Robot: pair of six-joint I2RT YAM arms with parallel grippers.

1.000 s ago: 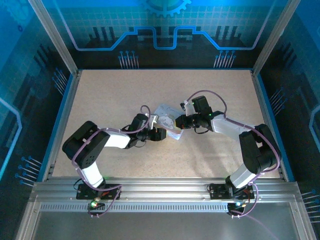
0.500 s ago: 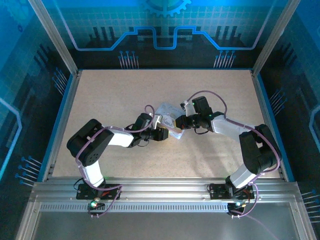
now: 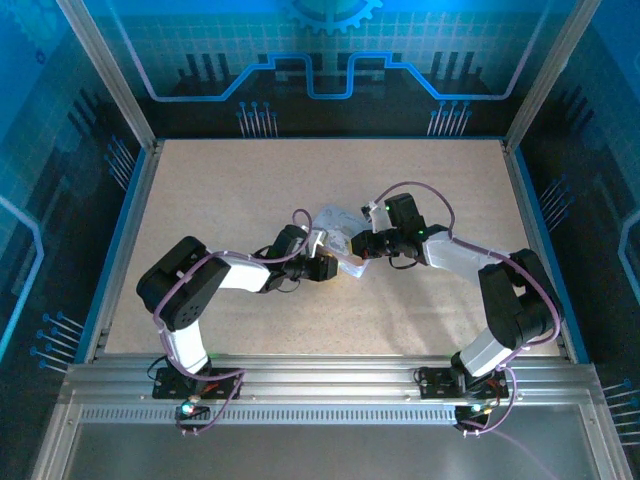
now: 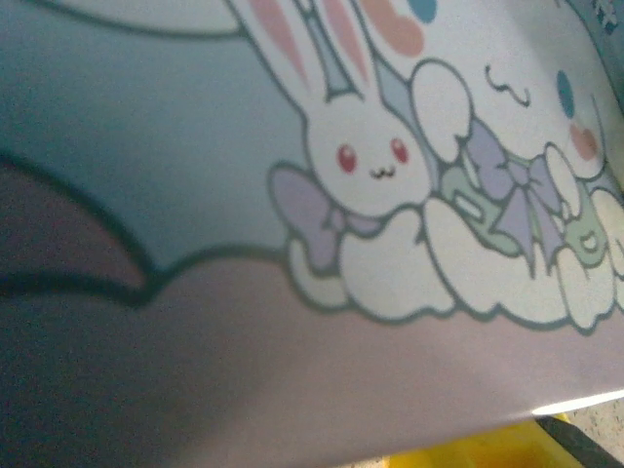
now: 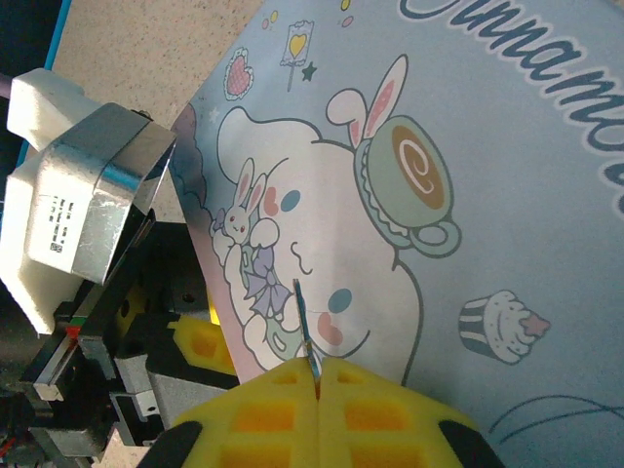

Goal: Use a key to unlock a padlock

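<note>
I count two tools, my left tool (image 3: pixel 326 268) and my right tool (image 3: pixel 358 246), one cartoon-printed tin (image 3: pixel 333 222), one thin silvery key (image 5: pixel 303 322), and one speckled tabletop (image 3: pixel 250 190) under all of it.

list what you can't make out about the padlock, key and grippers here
- padlock: top external view, too small, lost around the tin.
- key: right wrist view, a thin blade sticks out; the rest is hidden by the right gripper's shut pads.
- left gripper: left wrist view, blurred tin close up; open or shut unclear.
</note>
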